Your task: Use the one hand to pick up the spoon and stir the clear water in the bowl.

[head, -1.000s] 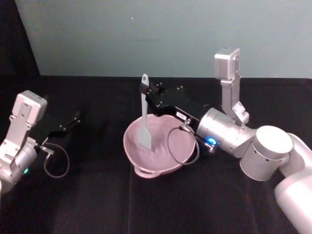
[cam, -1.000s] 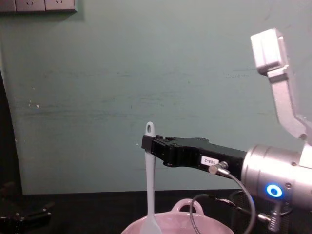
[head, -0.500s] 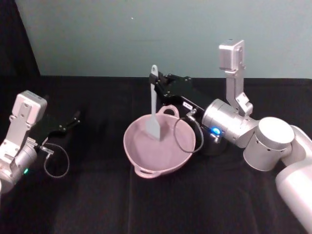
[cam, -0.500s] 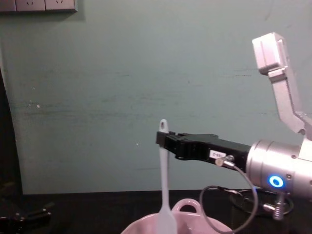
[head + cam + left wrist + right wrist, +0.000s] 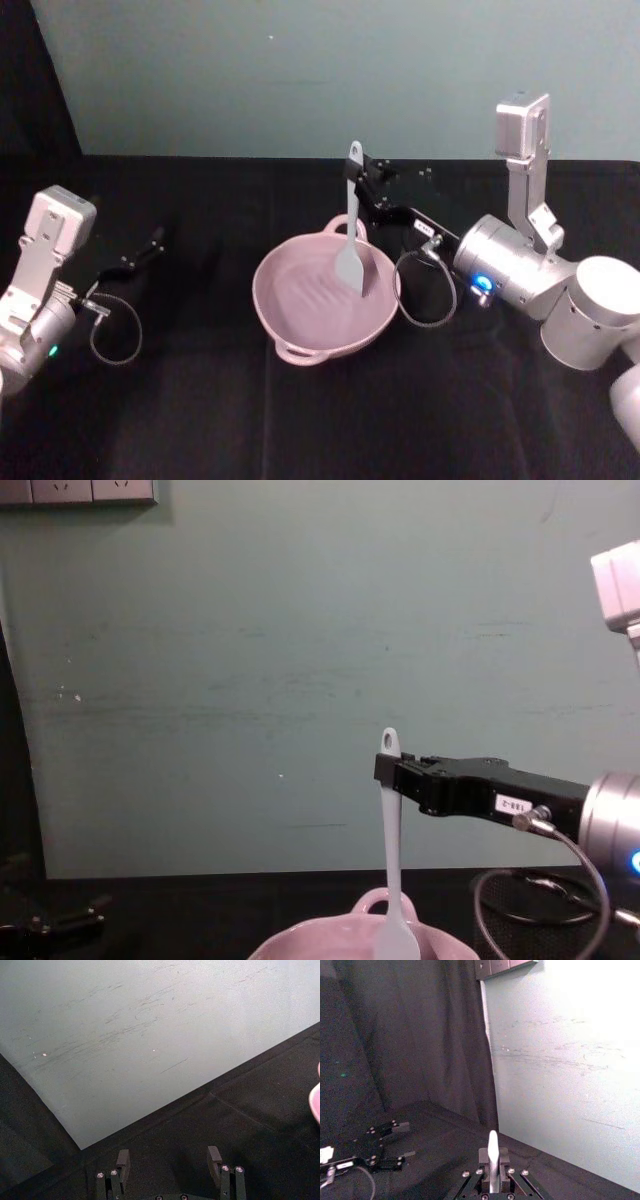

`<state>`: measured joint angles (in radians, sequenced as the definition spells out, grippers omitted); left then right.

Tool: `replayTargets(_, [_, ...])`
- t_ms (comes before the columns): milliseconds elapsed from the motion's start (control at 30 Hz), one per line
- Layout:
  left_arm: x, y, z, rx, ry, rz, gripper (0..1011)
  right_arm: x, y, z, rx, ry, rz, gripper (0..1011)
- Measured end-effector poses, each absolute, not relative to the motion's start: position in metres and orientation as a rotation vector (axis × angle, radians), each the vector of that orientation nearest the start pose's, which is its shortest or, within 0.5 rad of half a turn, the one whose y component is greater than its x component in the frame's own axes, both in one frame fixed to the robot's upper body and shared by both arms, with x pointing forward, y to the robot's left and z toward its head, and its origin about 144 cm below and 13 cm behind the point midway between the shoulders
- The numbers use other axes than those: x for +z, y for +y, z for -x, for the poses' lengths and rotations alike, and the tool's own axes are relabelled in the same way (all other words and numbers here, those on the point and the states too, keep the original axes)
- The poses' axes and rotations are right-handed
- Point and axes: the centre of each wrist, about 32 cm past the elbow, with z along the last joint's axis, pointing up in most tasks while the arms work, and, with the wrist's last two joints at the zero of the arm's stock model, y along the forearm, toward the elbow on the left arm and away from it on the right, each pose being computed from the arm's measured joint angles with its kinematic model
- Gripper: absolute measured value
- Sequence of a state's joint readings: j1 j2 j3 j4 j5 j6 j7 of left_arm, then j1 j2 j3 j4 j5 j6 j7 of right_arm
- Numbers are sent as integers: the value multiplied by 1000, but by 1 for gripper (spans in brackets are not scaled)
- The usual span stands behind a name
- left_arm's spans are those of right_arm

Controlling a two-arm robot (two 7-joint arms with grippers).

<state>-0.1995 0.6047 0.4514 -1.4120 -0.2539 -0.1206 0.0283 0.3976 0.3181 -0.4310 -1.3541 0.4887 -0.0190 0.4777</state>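
Observation:
The pale pink bowl (image 5: pixel 300 310) sits mid-table, its rim also low in the chest view (image 5: pixel 300 942). Ripples show on the water (image 5: pixel 310 300) inside. My right gripper (image 5: pixel 362 185) is shut on the upper handle of the white spoon (image 5: pixel 352 245), which hangs upright with its blade dipped in the right part of the bowl. From the chest the spoon (image 5: pixel 390 860) stands vertical, held by the right gripper (image 5: pixel 392 770). In the right wrist view the handle tip (image 5: pixel 492 1152) sticks up between the jaws. My left gripper (image 5: pixel 170 1162) rests open at the far left (image 5: pixel 140 255).
A black cloth covers the table (image 5: pixel 200 400), and a teal wall stands behind it. A cable loop (image 5: pixel 425 290) hangs beside the bowl's right rim under the right arm. Another cable loop (image 5: pixel 115 335) lies by the left arm.
The right gripper has carried the spoon rightward across the bowl, from its left part to its right part, with the blade kept down. The left arm has not moved.

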Motion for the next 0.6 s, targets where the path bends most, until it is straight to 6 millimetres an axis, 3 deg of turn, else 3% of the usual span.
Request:
replayTargets(200, [1140,310,-489,1248,-285,-304,1011,1192,-213,-536,-731,-11,-73,110])
replayTargets(600, [1140,310,-489,1248,-285,-304,1011,1190,-193,-531,-666,-3,-74,110])
